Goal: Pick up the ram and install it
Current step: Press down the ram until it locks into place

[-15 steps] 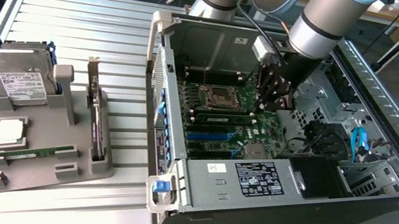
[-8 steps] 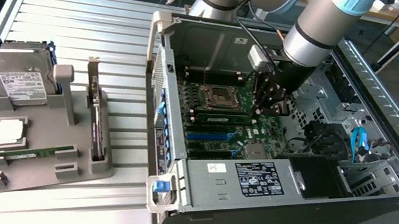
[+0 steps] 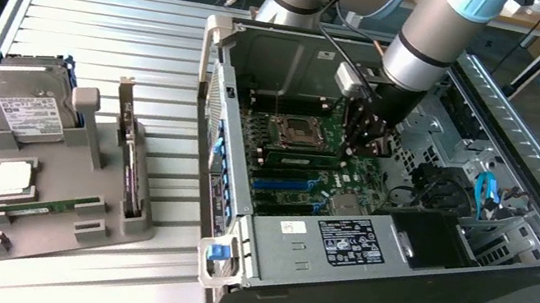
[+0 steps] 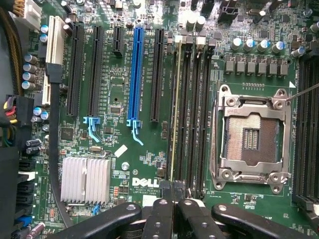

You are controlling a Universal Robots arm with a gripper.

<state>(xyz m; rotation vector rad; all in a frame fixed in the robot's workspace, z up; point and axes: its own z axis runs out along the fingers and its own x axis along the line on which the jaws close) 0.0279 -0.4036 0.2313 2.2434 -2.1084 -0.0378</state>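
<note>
A thin green ram stick (image 4: 174, 114) stands edge-on in the memory slot nearest the black card slots, beside the open CPU socket (image 4: 251, 137). From the exterior view it shows as a green strip with dark chips (image 3: 302, 160) on the motherboard. My gripper (image 4: 174, 191) is shut, its dark fingers (image 4: 160, 214) pressed together right at one end of that stick. I cannot tell whether they touch it. In the exterior view the gripper (image 3: 366, 148) reaches down into the open computer case (image 3: 343, 244). Another green ram stick (image 3: 38, 206) lies in the grey holder.
The grey holder (image 3: 83, 139) at the exterior view's left also carries a silver hard drive with blue rails (image 3: 28, 105), a dark expansion card (image 3: 129, 160) and a CPU chip (image 3: 10, 176). A silver heatsink (image 4: 85, 179) and cables crowd the board. The case walls close in around the arm.
</note>
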